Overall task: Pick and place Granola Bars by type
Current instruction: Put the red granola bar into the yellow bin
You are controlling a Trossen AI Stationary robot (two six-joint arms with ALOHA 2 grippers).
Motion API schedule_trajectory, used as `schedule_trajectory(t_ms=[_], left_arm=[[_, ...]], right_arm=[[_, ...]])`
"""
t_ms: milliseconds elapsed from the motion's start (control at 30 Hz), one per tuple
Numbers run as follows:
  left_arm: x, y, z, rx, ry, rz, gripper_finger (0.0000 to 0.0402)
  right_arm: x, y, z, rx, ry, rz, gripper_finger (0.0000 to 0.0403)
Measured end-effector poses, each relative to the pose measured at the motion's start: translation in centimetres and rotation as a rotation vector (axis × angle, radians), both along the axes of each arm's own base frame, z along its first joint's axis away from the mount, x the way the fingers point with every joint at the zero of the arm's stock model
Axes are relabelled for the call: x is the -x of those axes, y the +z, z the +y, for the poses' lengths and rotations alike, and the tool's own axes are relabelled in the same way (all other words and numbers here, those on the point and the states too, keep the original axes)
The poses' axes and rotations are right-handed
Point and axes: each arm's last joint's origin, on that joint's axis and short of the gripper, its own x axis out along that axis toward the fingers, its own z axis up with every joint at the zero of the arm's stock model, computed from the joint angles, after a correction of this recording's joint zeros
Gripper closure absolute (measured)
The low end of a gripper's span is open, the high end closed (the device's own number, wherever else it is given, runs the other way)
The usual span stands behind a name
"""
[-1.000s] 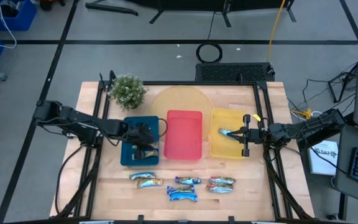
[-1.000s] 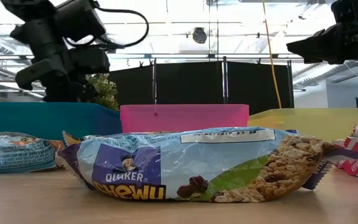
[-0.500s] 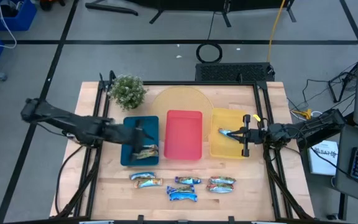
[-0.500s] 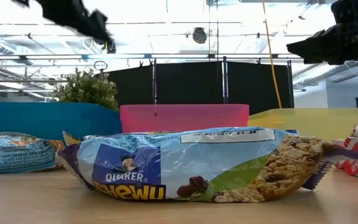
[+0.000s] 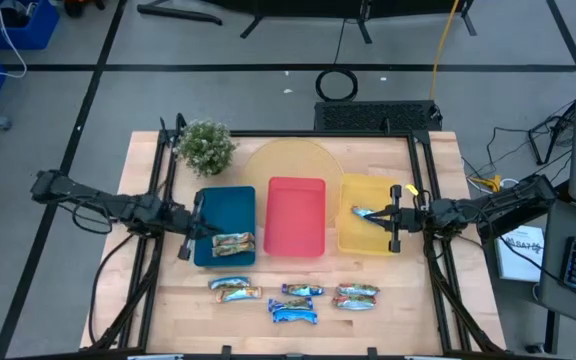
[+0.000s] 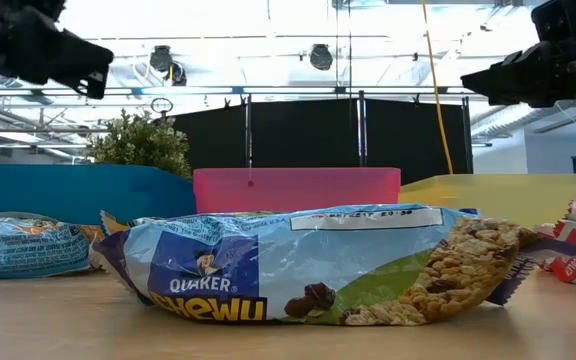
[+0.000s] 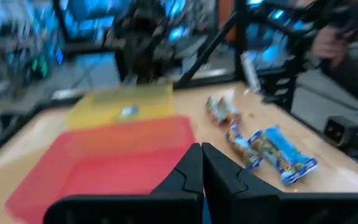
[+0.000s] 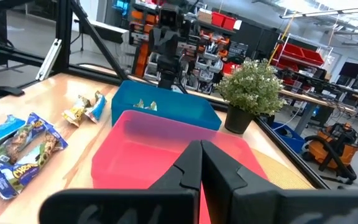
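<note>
My left gripper (image 5: 184, 240) hangs at the left edge of the rectangular blue plastic tray (image 5: 230, 203), fingers (image 7: 190, 168) pressed together, holding nothing. Two tan-gold wrapped granola bars lie inside that blue tray near its front end. My right gripper (image 5: 395, 218) sits over the right side of the rectangular yellow plastic tray (image 5: 363, 245), fingers (image 8: 194, 163) pressed together too; a bright blue wrapped bar (image 5: 365, 212) lies in the yellow tray just beside it, can't tell if it's touching. The rectangular red plastic tray (image 5: 295, 215) stands between the blue and yellow ones, no bar visible in it. On the light wooden table (image 5: 418, 300) in front of the trays: one blue and one tan-gold bar (image 5: 232, 288) at left, three blue bars (image 5: 294, 304) in the middle, two silvery-teal and red bars (image 5: 356, 296) at right. Low view shows one blue Quaker Chewy bar (image 6: 308, 265) close up. A small green potted plant (image 5: 206, 146) stands at the back left corner, behind the blue tray
</note>
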Motion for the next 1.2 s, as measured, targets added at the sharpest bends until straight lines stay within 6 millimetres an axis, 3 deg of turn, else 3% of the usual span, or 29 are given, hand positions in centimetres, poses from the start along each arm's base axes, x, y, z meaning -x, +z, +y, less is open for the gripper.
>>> schedule_trajectory(t_ms=[300,500,700,900,1033,1200], left_arm=[[0.8,-2.4,0.1,-0.057,-0.109,-0.061,0.0396],[0.8,-2.6,0.2,-0.099,-0.101,-0.073,0.0397],[0.8,-2.9,0.2,-0.069,-0.094,-0.026,0.0370],[0.8,-3.6,0.4,-0.043,-0.006,0.052,0.0373],[0.7,-3.7,0.5,-0.027,0.027,0.072,0.0386],[0.7,-3.7,0.5,-0.032,0.027,0.073,0.0397]], right_arm=[[0.0,0.2,0.3,0.059,0.090,-0.018,0.0403],[0.0,0.0,0.2,0.072,0.066,-0.019,0.0403],[0.0,-0.3,0.2,0.110,0.065,0.004,0.0403],[0.1,0.4,-0.6,0.133,-0.219,-0.035,0.0403],[-0.3,3.0,-0.4,0.151,-0.240,0.020,0.0403],[-2.5,6.6,0.9,0.143,-0.274,0.229,0.0403]])
